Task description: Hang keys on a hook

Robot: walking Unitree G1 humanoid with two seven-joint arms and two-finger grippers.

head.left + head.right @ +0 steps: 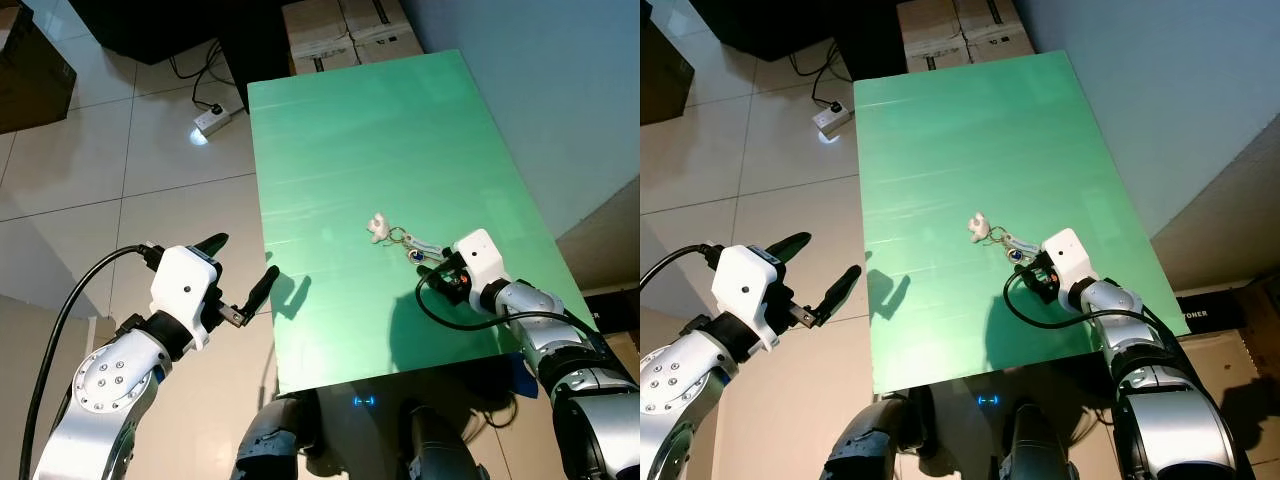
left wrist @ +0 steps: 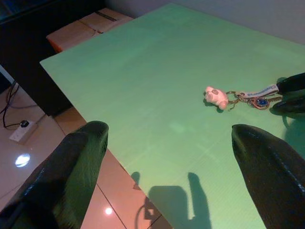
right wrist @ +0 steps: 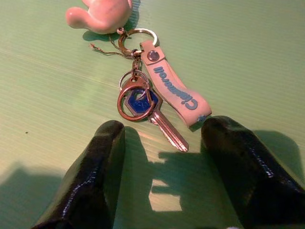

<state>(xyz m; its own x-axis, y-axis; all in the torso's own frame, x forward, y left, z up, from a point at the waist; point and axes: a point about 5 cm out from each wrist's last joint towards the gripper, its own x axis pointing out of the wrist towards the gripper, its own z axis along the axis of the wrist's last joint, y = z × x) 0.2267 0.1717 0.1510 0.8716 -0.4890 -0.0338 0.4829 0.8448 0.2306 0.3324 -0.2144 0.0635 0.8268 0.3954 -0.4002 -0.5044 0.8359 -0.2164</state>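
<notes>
The fingers (image 3: 95, 176) of the right gripper (image 3: 164, 167) stand apart at four o'clock of the keys (image 3: 152, 107) on the desk (image 1: 340, 130), so it should advance until they straddle the key blade, then close.

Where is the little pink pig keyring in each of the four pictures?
Left eye view: small pink pig keyring lies mid-table, just beyond the right hand.
Right eye view: pig at the table's middle.
Left wrist view: pig right of centre.
Right wrist view: pig at the top edge.
Shared landmark: the green table.
</notes>
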